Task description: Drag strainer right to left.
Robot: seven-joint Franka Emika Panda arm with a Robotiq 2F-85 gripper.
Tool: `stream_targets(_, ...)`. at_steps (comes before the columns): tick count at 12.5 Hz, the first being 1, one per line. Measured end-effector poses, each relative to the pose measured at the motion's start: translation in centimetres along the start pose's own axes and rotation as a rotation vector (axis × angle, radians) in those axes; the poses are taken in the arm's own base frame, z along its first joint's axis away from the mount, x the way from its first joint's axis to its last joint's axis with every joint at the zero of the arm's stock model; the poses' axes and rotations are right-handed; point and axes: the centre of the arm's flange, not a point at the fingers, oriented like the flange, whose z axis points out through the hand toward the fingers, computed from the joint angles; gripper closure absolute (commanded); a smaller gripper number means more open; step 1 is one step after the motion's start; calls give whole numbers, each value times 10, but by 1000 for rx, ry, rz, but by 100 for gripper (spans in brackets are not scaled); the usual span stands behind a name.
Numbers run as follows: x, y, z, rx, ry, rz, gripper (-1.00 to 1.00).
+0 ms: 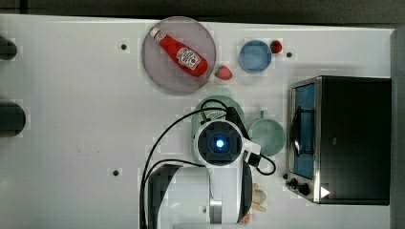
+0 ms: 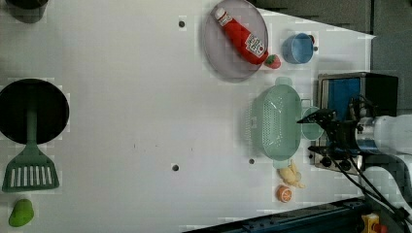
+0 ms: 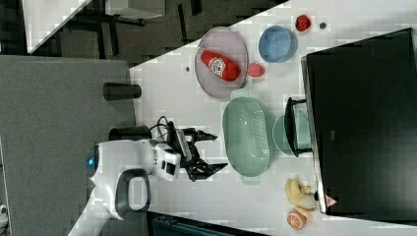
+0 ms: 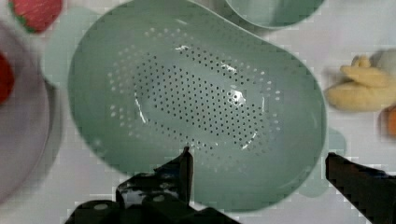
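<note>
Gripper wide open, empty, hovering above the strainer (no contact). Strainer sits on the table between the plate and green mug.

Top view is taken from straight overhead. Left & right views are taken from high up at opposite sides. Wrist view is shot close above the strainer, also seen in the others.

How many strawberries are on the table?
2. One strawberry lies between the grey plate and the blue bowl; the other strawberry touches the bowl's far side. More could be hidden under the arm.
</note>
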Motion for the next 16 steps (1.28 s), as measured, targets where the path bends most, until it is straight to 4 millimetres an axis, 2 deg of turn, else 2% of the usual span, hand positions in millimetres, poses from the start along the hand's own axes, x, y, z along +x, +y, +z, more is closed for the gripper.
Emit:
stream_targets(4, 4, -17, 58, 34, -3, 158, -100)
stream_targets(7, -1, -20, 128, -30, -33, 204, -100)
stream_targets(9, -13, -16, 162, -58, -56, 240, -100)
stream_targets(10, -15, -16, 170, -57, -53, 262, -100)
stream_targets(13, -18, -25, 177, 21, -33, 276, -100)
stream_targets(16, -46, -38, 185, 19, -48, 240, -100)
